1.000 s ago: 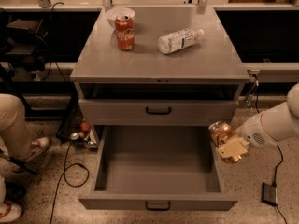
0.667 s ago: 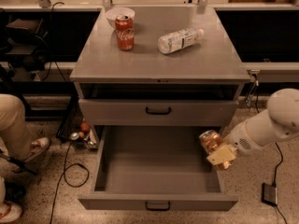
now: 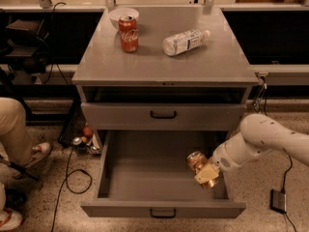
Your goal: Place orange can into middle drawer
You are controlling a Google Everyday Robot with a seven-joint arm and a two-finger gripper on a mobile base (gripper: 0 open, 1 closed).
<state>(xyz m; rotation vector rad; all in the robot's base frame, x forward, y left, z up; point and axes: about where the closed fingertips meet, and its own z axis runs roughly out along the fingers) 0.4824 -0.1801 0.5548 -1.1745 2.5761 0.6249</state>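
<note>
The orange can [image 3: 197, 161] is held tilted in my gripper [image 3: 204, 172], above the right part of the open middle drawer [image 3: 159, 175]. The gripper is shut on the can, and the white arm [image 3: 263, 141] reaches in from the right. The drawer is pulled far out, a deep grey tray with a small dark handle on its front [image 3: 162, 212]. Nothing else shows inside the drawer.
A closed grey drawer front [image 3: 163, 114] sits above the open one. On the cabinet top stand a red Coca-Cola can [image 3: 128, 34], a white bowl [image 3: 122, 16] and a clear plastic bottle [image 3: 185, 41] lying down. A person's leg [image 3: 17, 129] and cables are on the floor at left.
My gripper has carried the orange can leftward from outside the drawer's right side to over the drawer's interior, and a little lower.
</note>
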